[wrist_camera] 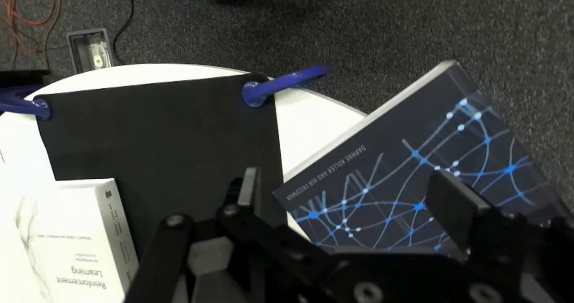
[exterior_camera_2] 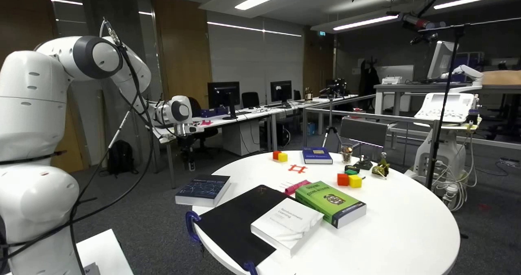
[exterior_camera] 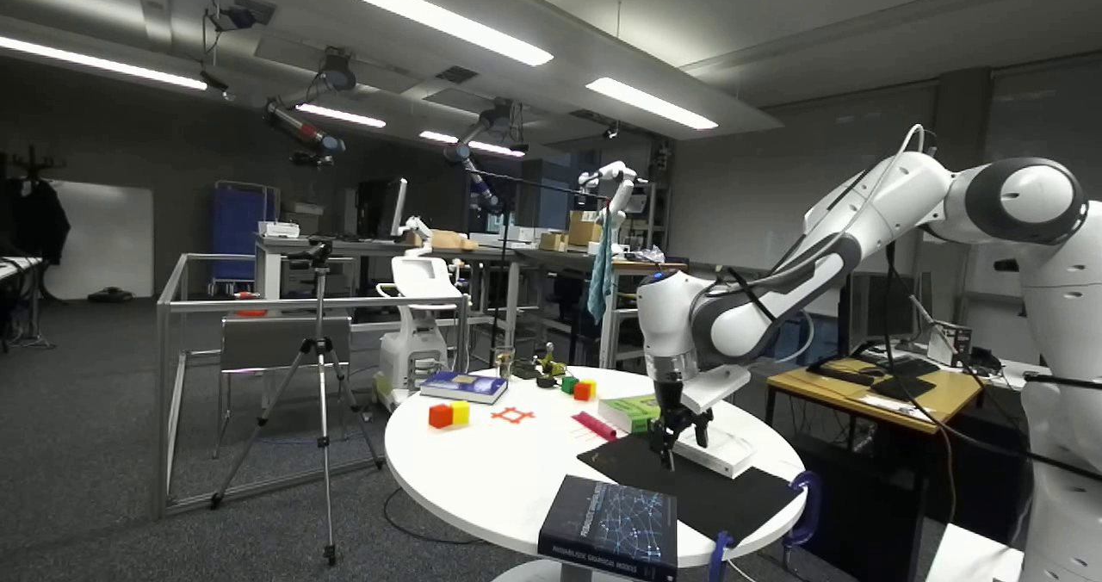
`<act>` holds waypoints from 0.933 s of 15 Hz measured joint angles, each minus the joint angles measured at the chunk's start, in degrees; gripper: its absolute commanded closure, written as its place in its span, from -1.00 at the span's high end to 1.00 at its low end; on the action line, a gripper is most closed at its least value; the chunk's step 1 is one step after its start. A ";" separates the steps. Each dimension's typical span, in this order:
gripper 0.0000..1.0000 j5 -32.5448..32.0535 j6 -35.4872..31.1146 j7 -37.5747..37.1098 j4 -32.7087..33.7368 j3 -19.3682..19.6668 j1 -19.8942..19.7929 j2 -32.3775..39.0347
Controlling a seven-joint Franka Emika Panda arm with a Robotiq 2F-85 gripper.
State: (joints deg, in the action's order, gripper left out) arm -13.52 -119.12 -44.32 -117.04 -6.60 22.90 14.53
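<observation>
Blue curved clamps (wrist_camera: 291, 81) are counted as 2. In an exterior view, the dark, blue-patterned book (exterior_camera: 624, 522), 1 of 4, is laid over the round white table's (exterior_camera: 482, 470) edge, long axis left–right, title end leftward. Fingers of the black gripper (wrist_camera: 350, 191) are spread wide.

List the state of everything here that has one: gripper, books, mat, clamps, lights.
Robotiq gripper: open, empty.
Probabilistic Graphical Models book: closed, flat, overhanging the round white table.
Black mat: flat, clamped at two corners.
Reinforcement Learning book: closed, flat, partly on the mat.
Green book: closed, flat.
Blue book: closed, flat.
Blue clamps: both fixed at the table edge.
Ceiling lights: on.
</observation>
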 measured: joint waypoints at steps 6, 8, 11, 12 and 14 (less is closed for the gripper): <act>1.00 -0.62 0.01 4.78 -3.94 -2.58 -0.01 -1.91; 1.00 -0.66 0.01 4.83 -3.95 -2.57 -0.08 -1.91; 1.00 -0.68 0.01 4.84 -3.95 -2.57 -0.10 -1.92; 1.00 -0.69 0.01 4.84 -3.95 -2.57 -0.10 -1.92; 1.00 -0.70 0.01 4.84 -3.95 -2.57 -0.11 -1.92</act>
State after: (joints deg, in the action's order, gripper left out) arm -14.22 -119.12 -39.48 -120.99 -9.17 22.79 12.62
